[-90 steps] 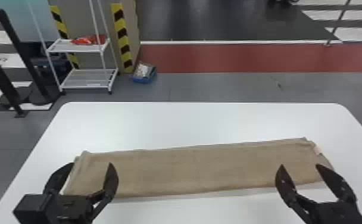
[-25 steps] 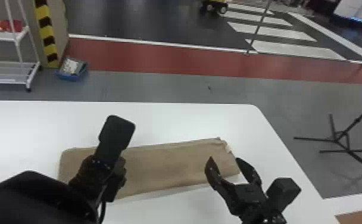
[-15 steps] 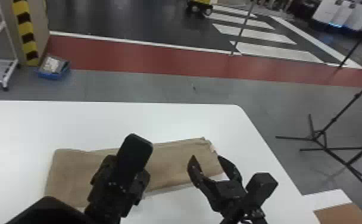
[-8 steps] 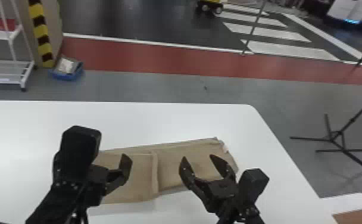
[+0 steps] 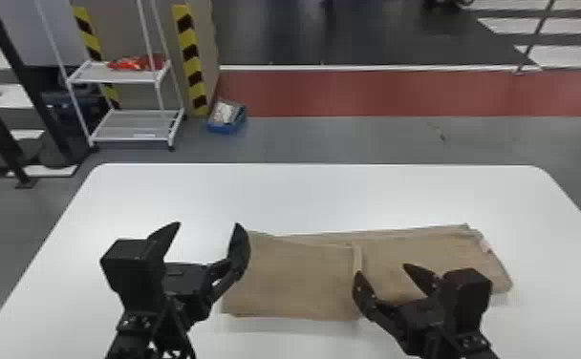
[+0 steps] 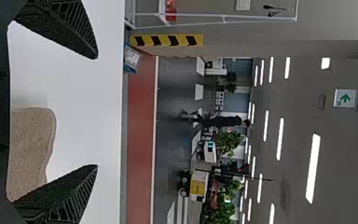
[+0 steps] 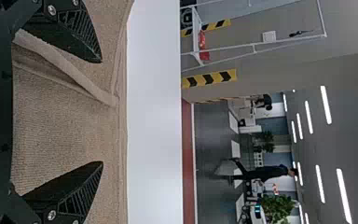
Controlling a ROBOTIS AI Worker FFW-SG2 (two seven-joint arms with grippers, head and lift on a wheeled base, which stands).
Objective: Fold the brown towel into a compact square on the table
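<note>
The brown towel [image 5: 299,281] lies on the white table, its left part folded over so that a raised edge runs across its middle. My left gripper [image 5: 208,229] stands open at the towel's left end, and in the left wrist view the gripper [image 6: 97,112] has a rounded towel end [image 6: 30,144] between and beyond its fingers. Over the towel's right half, near the fold edge, my right gripper [image 5: 381,272] is open. In the right wrist view the gripper [image 7: 102,112] has the towel [image 7: 70,135] behind its parted fingers, with the fold edge crossing there.
The white table [image 5: 304,195] extends behind and to the left of the towel. On the floor beyond it stand a white shelf rack [image 5: 132,126] and a blue box [image 5: 227,117]. Black posts rise at the far left.
The towel's left end has been folded over to the right, making it shorter. My left gripper has moved back left. The head view has swung back to the left.
</note>
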